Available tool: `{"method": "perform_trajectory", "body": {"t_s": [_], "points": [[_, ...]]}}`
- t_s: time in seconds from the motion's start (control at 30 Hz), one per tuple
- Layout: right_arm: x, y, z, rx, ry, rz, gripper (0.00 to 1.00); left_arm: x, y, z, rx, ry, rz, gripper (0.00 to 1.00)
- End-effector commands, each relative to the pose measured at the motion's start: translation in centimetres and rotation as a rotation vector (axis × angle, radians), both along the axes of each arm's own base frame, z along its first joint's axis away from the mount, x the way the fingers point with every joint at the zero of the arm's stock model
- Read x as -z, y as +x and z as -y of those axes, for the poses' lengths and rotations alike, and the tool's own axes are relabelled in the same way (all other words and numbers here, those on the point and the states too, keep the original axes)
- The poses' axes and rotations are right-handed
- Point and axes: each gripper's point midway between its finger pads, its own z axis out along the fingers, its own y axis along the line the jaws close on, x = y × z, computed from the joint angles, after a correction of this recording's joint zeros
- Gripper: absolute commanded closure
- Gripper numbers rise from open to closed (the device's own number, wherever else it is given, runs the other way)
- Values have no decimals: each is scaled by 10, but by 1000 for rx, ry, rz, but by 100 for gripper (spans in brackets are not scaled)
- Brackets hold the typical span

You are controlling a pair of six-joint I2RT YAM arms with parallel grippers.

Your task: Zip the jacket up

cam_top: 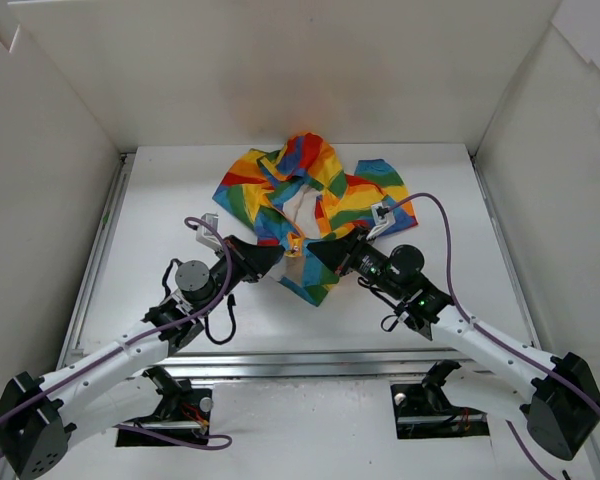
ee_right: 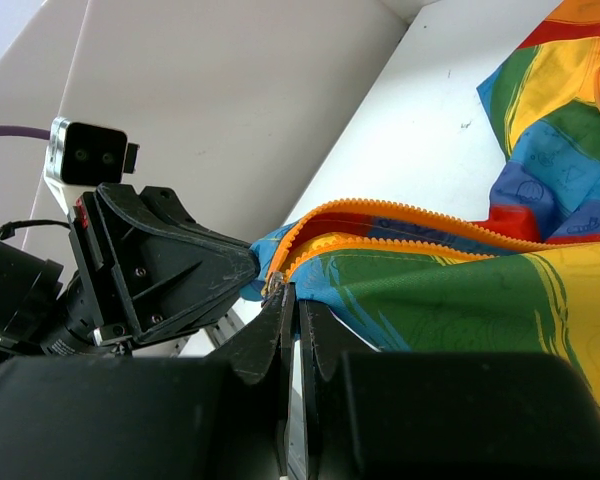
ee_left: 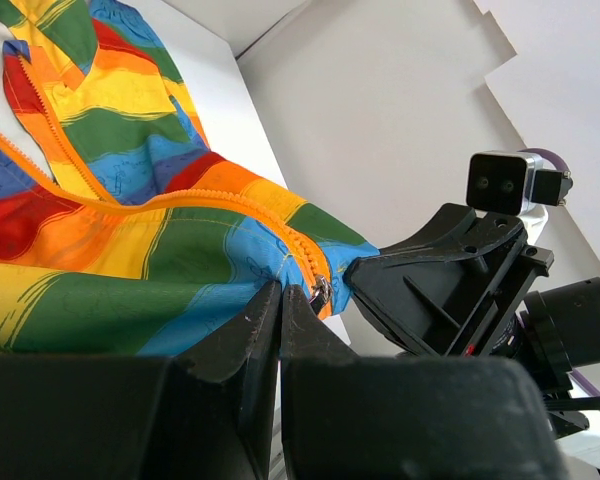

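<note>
The left gripper (ee_left: 281,295) has its two fingers pressed together with almost no gap, pinching the lower edge of the jacket (ee_left: 130,250) right at their tips. Facing it tip to tip, the right gripper (ee_right: 292,300) is likewise pinched narrow on the same corner of cloth from the opposite side. The two black noses nearly meet, with only a fold of blue and green fabric between them. Just beyond the left fingertips, between them and the right gripper, sits the small metal zipper pull (ee_left: 321,290) at the bottom end of the orange zipper (ee_right: 400,235). From there the two rows of teeth run away from both grippers, close together at first and then spreading apart, and further along the front lies open, showing white lining. The rest of the jacket lies crumpled in rainbow stripes on the white table (cam_top: 160,200) ahead of both grippers, and beyond it stands the white back wall (cam_top: 280,70).
</note>
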Motion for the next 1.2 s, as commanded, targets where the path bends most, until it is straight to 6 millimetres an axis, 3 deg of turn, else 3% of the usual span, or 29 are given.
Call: {"method": "perform_trajectory", "body": {"t_s": [0.0, 0.5, 0.8, 1.17], "points": [[-42, -4, 2, -12, 93, 122, 100, -41, -1, 3, 10, -88, 90, 100], [-44, -3, 1, -13, 96, 128, 100, -38, -2, 2, 9, -87, 86, 100], [-42, -6, 1, -23, 97, 121, 100, -47, -3, -1, 0, -98, 117, 100], [-48, -9, 4, -17, 108, 134, 100, -40, -2, 1, 4, -88, 107, 100]]}}
